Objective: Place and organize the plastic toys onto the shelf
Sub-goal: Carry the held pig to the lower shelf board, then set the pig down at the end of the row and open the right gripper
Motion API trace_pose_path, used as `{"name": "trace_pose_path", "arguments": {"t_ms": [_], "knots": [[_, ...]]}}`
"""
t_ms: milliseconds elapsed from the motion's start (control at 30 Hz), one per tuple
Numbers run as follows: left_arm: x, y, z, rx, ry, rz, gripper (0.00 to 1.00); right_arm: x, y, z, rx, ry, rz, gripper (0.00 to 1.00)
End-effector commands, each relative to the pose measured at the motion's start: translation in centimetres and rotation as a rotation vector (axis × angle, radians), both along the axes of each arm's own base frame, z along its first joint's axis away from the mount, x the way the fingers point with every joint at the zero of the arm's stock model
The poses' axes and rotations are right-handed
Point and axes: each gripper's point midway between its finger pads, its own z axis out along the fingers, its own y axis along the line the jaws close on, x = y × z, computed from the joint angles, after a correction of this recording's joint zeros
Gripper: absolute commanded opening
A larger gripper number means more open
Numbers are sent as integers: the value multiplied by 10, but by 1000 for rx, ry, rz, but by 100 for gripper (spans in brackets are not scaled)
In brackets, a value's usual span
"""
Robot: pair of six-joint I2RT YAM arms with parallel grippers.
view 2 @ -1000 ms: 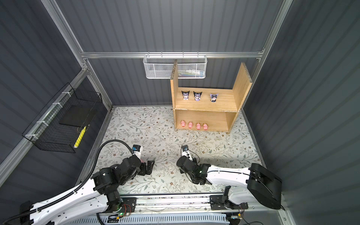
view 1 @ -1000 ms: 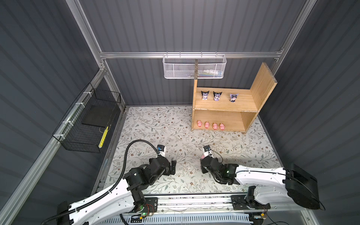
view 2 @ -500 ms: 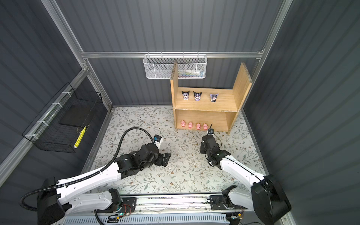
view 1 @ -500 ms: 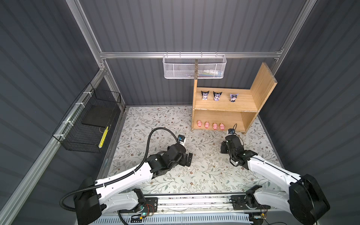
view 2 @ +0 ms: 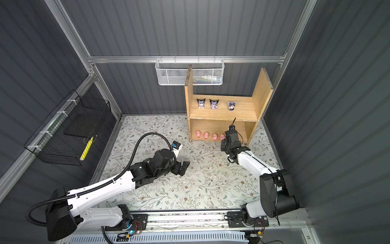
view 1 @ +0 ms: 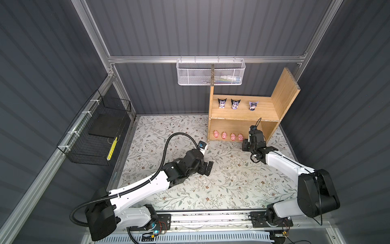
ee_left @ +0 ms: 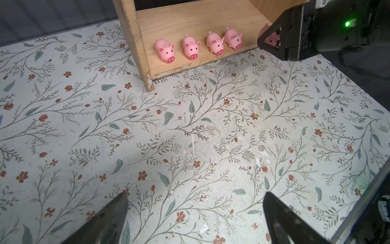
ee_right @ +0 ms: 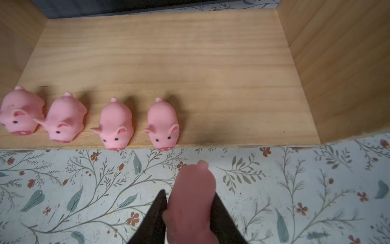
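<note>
The wooden shelf (view 1: pixel 268 109) (view 2: pixel 244 109) stands at the back right. Three hooded figurines (view 1: pixel 235 104) (view 2: pixel 214 104) stand on its upper level. Several pink pigs (view 1: pixel 224 135) (view 2: pixel 206 135) (ee_left: pixel 191 49) (ee_right: pixel 117 124) line the front edge of the lower level, snouts outward. My right gripper (view 1: pixel 245 143) (view 2: pixel 223 145) (ee_right: pixel 189 192) is shut on another pink pig (ee_right: pixel 191 200) (ee_left: pixel 271 40). It hovers over the mat just in front of the lower level, right of the row. My left gripper (view 1: pixel 207 168) (view 2: pixel 182 168) (ee_left: pixel 195 194) is open and empty over the middle of the mat.
A white mesh basket (view 1: pixel 210 72) hangs on the back wall behind the shelf. A black wire basket (view 1: pixel 95 135) hangs on the left wall. The floral mat (view 1: pixel 232 179) covers the floor. The lower level (ee_right: pixel 242 95) has bare wood right of the pigs.
Both arms have reached forward from the front of the mat. The right gripper carried its pig up to the shelf's lower level. The left gripper moved toward the mat's middle.
</note>
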Motion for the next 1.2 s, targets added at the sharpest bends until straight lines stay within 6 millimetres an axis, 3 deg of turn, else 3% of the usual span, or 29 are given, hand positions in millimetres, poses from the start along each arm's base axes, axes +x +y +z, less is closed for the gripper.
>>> {"name": "trace_pose_path", "arguments": {"t_ms": [0,267,600,1167], "knots": [[5,-2,16,-19,-41,-21,100,10,-7,3,-12,7,27,25],[13,-4,13,-16,-36,-20,100,27,-18,1,5,20,22,24],[19,-7,13,-18,-34,-24,100,41,-14,-7,62,72,-16,25],[18,8,15,-21,-46,-2,100,47,-21,-23,56,171,-84,31]]}}
